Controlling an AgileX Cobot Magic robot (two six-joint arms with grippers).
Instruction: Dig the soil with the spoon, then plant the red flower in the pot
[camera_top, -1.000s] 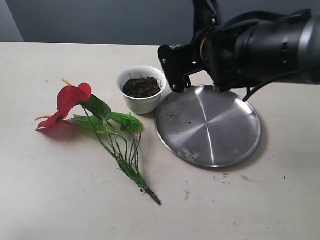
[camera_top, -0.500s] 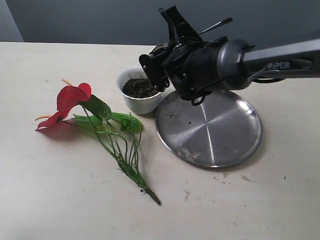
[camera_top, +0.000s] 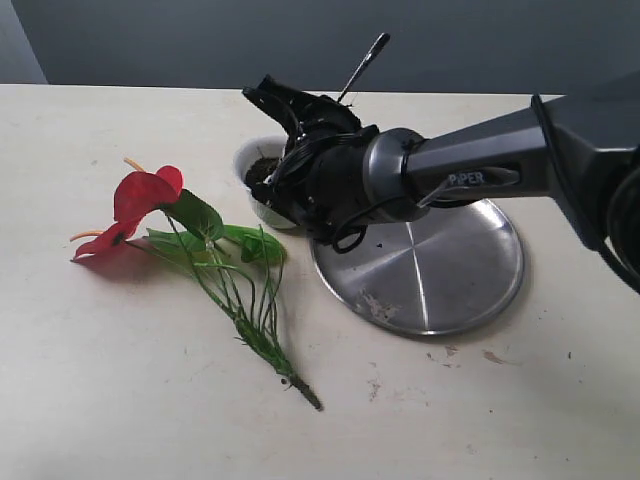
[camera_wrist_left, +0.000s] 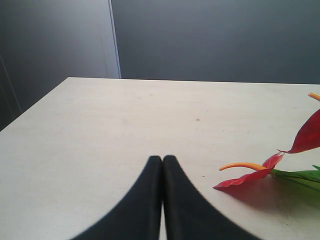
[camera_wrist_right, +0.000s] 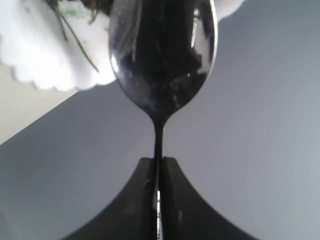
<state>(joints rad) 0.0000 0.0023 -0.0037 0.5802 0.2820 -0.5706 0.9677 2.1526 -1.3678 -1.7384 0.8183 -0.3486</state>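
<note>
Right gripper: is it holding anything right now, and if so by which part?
Yes: the right gripper is shut on the spoon, pinching its thin handle close behind the bowl. The left gripper is shut and empty.

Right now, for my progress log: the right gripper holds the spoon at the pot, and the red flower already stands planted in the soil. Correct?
Not quite. The red flower is not planted; it lies flat on the table, beside the pot, as the exterior view shows. The rest holds: the right gripper is shut on the spoon at the pot.
</note>
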